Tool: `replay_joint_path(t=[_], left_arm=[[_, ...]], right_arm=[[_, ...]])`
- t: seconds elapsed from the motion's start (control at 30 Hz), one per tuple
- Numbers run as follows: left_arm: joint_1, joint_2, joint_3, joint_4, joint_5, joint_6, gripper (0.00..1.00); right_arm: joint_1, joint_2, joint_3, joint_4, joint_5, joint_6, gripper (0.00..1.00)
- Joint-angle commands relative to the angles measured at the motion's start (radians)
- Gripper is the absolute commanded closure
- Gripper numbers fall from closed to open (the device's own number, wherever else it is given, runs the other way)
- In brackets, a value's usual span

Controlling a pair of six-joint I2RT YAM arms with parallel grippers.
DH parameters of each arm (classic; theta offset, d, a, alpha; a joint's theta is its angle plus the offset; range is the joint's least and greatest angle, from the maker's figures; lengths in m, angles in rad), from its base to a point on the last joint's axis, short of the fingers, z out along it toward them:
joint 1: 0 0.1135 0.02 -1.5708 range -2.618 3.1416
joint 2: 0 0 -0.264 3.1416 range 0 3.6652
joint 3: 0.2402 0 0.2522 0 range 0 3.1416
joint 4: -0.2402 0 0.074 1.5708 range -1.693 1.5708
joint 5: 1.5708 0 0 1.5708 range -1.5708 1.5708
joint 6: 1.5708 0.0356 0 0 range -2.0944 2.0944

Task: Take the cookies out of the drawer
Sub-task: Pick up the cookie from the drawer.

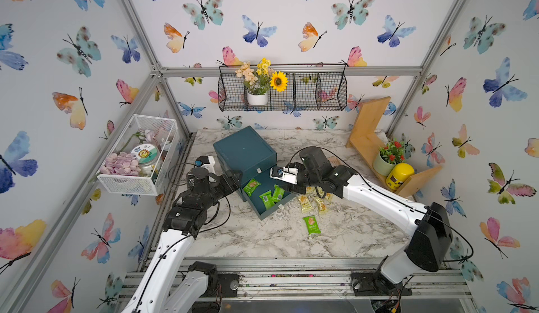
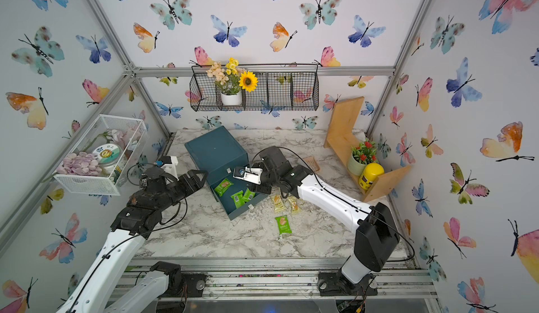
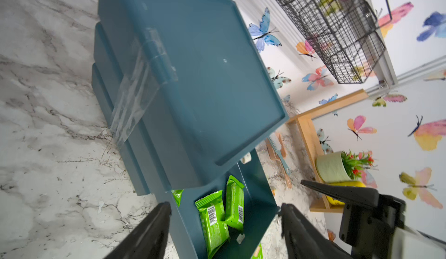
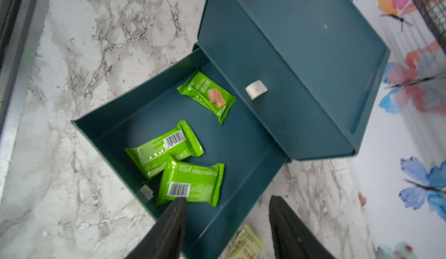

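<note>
Right jaws are hovering open over the drawer [image 4: 149, 115] — best straddling the lower-centre green cookie packet [image 4: 190, 181] across its narrow width. Left jaws are hanging open, empty.

Marble table [image 1: 248, 238]: drawer box [image 1: 245, 148], loose cookies [image 1: 311, 224], perhaps a brush [image 3: 281, 158].

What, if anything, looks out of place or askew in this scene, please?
The blue drawer unit sits skewed to the table's edges, with clear tape wrinkled down its side. The wooden shelf at the far right is tipped diagonally, a potted plant and yellow jar wedged in its angle.
</note>
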Motion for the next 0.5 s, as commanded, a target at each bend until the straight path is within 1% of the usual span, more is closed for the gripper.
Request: replay_joint_path(t=[0.0,0.03,0.07,0.13,0.17,0.2,0.23,0.37,0.47], left_arm=[[-0.082,-0.020,0.025,-0.121,0.026,0.119,0.24],[-0.134,-0.011,0.023,-0.128,-0.004,0.113,0.24],[-0.188,0.003,0.027,-0.133,-0.045,0.105,0.24],[-0.346,0.052,0.053,-0.149,-0.178,0.100,0.22],[-0.408,0.082,0.066,-0.156,-0.236,0.096,0.22],[-0.461,0.122,0.090,-0.166,-0.281,0.093,0.22],[-0.496,0.167,0.122,-0.178,-0.300,0.094,0.22],[-0.549,0.338,0.251,-0.243,-0.334,0.117,0.23],[-0.560,0.453,0.355,-0.327,-0.393,0.139,0.26]], right_arm=[[0.000,-0.102,-0.103,0.173,0.047,0.368,0.41],[0.000,-0.125,-0.139,0.179,0.063,0.467,0.42],[0.000,-0.144,-0.167,0.169,0.056,0.527,0.43],[0.000,-0.188,-0.243,0.160,0.011,0.638,0.45],[0.000,-0.209,-0.279,0.171,-0.006,0.689,0.46],[0.000,-0.238,-0.320,0.193,-0.030,0.743,0.46],[0.000,-0.270,-0.372,0.232,-0.056,0.793,0.46],[0.000,-0.378,-0.574,0.417,-0.080,0.951,0.47],[0.000,-0.424,-0.708,0.565,-0.074,1.016,0.47]])
